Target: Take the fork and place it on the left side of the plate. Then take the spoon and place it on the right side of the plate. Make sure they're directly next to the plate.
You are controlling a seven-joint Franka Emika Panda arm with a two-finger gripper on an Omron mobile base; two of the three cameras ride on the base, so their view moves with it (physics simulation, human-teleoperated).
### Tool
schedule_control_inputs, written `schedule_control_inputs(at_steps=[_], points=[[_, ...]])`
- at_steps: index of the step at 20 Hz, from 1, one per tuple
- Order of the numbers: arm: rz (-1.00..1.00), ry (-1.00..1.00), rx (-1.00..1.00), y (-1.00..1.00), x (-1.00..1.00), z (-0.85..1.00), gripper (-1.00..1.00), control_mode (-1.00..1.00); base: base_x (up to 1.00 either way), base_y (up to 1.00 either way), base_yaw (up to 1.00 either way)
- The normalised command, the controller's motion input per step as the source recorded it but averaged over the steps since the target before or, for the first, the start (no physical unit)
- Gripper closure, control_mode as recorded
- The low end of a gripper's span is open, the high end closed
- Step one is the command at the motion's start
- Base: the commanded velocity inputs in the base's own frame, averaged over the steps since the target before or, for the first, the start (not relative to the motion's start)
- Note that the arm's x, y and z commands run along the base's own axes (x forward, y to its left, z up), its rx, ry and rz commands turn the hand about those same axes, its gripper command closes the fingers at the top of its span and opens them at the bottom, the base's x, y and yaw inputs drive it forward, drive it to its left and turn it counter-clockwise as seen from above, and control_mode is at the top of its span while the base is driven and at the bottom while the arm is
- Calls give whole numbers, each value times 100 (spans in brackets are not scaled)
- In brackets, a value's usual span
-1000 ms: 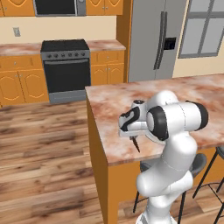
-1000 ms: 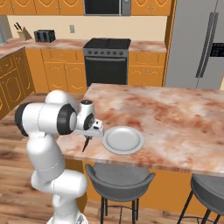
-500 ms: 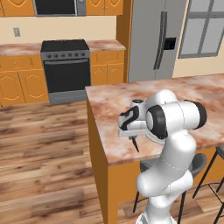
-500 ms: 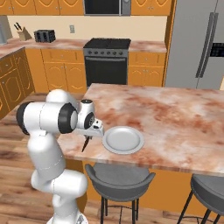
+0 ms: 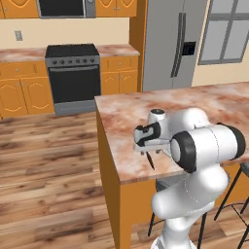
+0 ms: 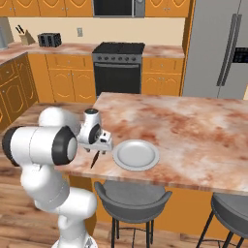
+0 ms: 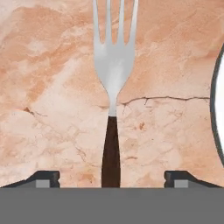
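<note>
Gripper (image 7: 112,178) fingers spread, fork (image 7: 112,87) loose beside plate (image 7: 218,103); careless lift-off could nudge its handle askew.

Bright even light, sharp (rendered), shadowless

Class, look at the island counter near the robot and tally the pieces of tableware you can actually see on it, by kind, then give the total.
Forks: 1, the black-handled fork lying on the counter.
Plates: 1, the light grey plate just beside it.
Total: 2
</note>
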Motion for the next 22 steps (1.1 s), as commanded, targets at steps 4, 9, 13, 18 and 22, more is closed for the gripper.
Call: schedule_control_inputs(at_steps=[4,9,13,18,22], points=[[0,-11,-1,0,-57,79,-100,-100,0,0,0],[0,-6,0,0,-55,81,-100,-100,0,0,0],[0,-4,0,11,-62,75,-100,-100,0,0,0],[1,-1,0,34,-75,51,-100,-100,0,0,0],[1,0,0,47,-63,23,-100,-100,0,0,0]])
